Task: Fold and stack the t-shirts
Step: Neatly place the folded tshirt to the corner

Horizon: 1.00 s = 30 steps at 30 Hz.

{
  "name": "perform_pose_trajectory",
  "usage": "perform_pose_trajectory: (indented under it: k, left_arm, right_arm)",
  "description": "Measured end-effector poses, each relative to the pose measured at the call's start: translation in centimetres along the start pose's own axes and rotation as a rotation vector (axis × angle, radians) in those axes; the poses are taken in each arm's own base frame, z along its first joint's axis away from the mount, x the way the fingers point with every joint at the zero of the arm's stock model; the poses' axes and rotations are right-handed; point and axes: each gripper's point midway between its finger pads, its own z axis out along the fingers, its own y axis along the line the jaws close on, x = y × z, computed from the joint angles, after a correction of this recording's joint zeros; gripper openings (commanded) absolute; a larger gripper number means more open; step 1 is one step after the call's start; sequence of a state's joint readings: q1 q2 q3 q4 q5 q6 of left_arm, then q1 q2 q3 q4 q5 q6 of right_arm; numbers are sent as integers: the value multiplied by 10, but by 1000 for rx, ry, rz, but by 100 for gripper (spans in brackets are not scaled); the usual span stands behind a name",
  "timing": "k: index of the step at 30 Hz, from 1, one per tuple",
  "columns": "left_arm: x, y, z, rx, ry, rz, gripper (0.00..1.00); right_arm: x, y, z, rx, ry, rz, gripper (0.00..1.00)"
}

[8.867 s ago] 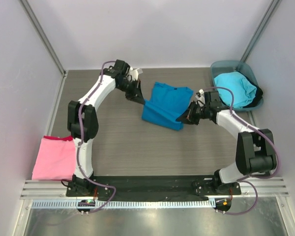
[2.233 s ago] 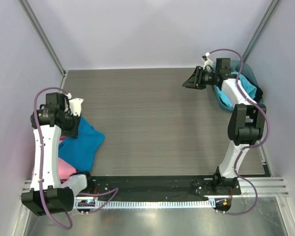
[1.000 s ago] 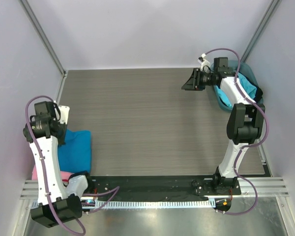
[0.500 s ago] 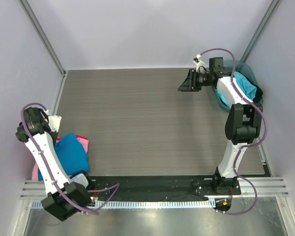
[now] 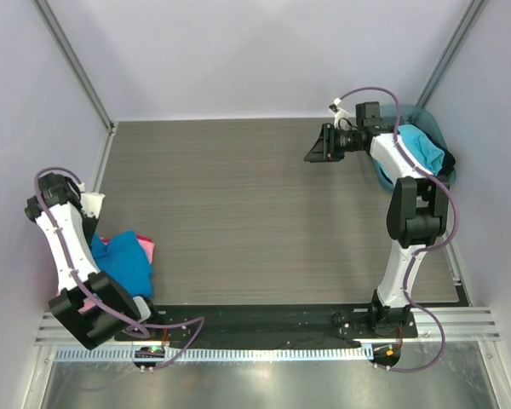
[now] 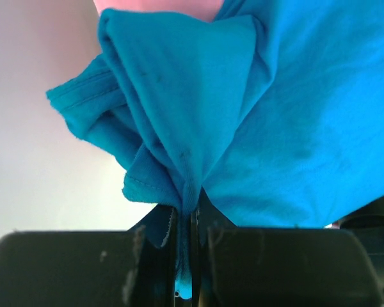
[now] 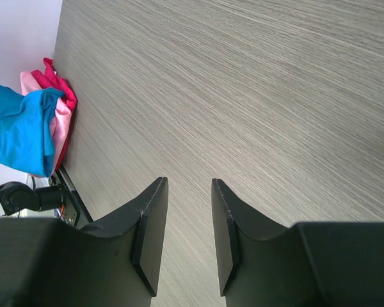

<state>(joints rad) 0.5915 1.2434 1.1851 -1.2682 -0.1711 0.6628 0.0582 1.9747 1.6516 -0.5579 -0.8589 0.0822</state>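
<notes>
My left gripper [image 5: 92, 232] is at the table's left edge, shut on a bunched fold of the deep blue t-shirt [image 5: 123, 262]. In the left wrist view the cloth [image 6: 275, 128] is pinched between the jaws of that gripper [image 6: 191, 217] and hangs in folds. The blue shirt lies over the pink t-shirt [image 5: 145, 249], of which only an edge shows [image 6: 160, 6]. My right gripper [image 5: 312, 152] hovers open over bare table at the back right, with nothing between its fingers [image 7: 188, 183]. The cyan t-shirt [image 5: 422, 143] lies crumpled in the tub behind it.
The teal plastic tub [image 5: 381, 175] stands in the back right corner against the wall. Pale walls close in the table on the left, back and right. The far blue and pink shirts [image 7: 19, 128] show at the left of the right wrist view.
My left arm has swung back towards the left wall, pulling the blue shirt into a tighter bunch on the pink one. My right gripper has moved towards the back wall and opened partway.
</notes>
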Motion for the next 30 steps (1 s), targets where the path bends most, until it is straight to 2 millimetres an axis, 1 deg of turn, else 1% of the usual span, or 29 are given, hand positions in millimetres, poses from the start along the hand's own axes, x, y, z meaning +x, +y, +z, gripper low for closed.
perform_pose_trajectory:
  k: [8,10,11,13,14,16,17,18,19,22,24,25,28,30]
  left_arm:
    - [-15,11,12,0,4,-9,0]
    - [-18,12,15,5,10,-21,2]
    - [-19,13,15,7,13,-26,7]
    - [-22,15,17,4,15,-33,12]
    - [-22,16,18,-4,17,-40,18]
    - [-23,21,17,-37,4,-54,36]
    - [-24,25,17,-62,-7,-62,43]
    - [-27,30,15,-97,-29,-75,46]
    - [-30,34,12,-131,-54,-88,57]
    - [-47,51,-6,-252,-153,-121,59]
    - [-68,56,-26,-308,-231,-121,60]
    - [-82,57,-38,-329,-279,-120,61]
    - [-126,51,-83,-370,-445,-96,64]
    - [-151,36,-112,-362,-549,-69,65]
  right_arm:
    - [4,-5,5,0,12,11,39]
    - [5,-7,6,1,16,15,39]
    - [6,-8,7,1,18,18,39]
    - [7,-9,8,2,21,21,39]
    - [7,-10,8,1,22,21,39]
    - [8,-10,9,1,24,19,39]
    - [8,-10,9,1,24,19,39]
    - [8,-10,9,2,24,19,39]
    - [8,-10,9,1,23,19,39]
    - [7,-11,9,3,22,18,39]
    - [7,-11,9,5,22,17,39]
    - [7,-11,9,5,21,17,39]
    - [7,-12,9,9,21,17,41]
    - [7,-12,9,11,21,15,41]
